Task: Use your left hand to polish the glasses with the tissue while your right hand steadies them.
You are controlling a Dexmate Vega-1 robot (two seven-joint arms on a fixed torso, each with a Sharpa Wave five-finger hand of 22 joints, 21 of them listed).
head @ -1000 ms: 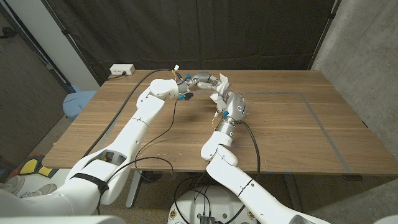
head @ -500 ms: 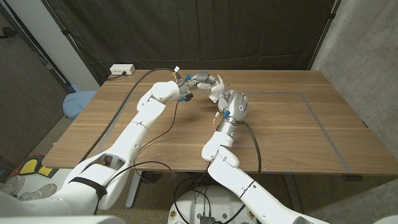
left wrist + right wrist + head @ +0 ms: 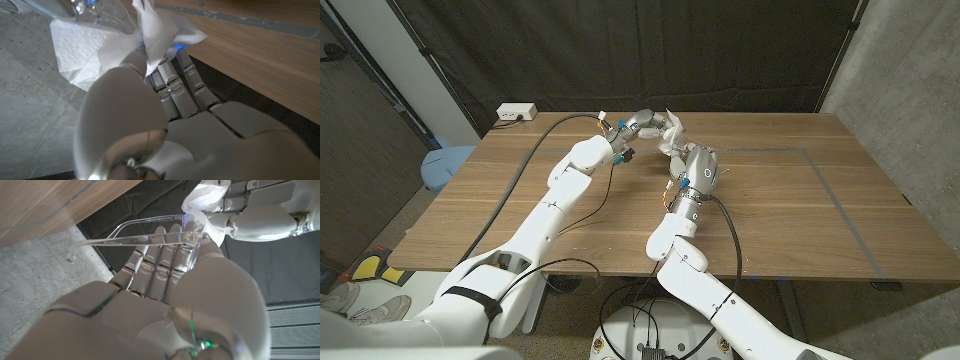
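Polishing clear glasses (image 3: 150, 232) held above the counter (image 3: 790, 210).
Our left hand (image 3: 165, 125) pinches the tissue (image 3: 95, 47) against a lens; our right hand (image 3: 165, 280) grips the frame. Gentle strokes, firm steadying.

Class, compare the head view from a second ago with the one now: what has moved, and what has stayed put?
The left hand, gripping the tissue, has shifted slightly right and away from the robot, and its elbow has swung right too. The right hand still holds the glasses in about the same spot, and the tissue remains against them.
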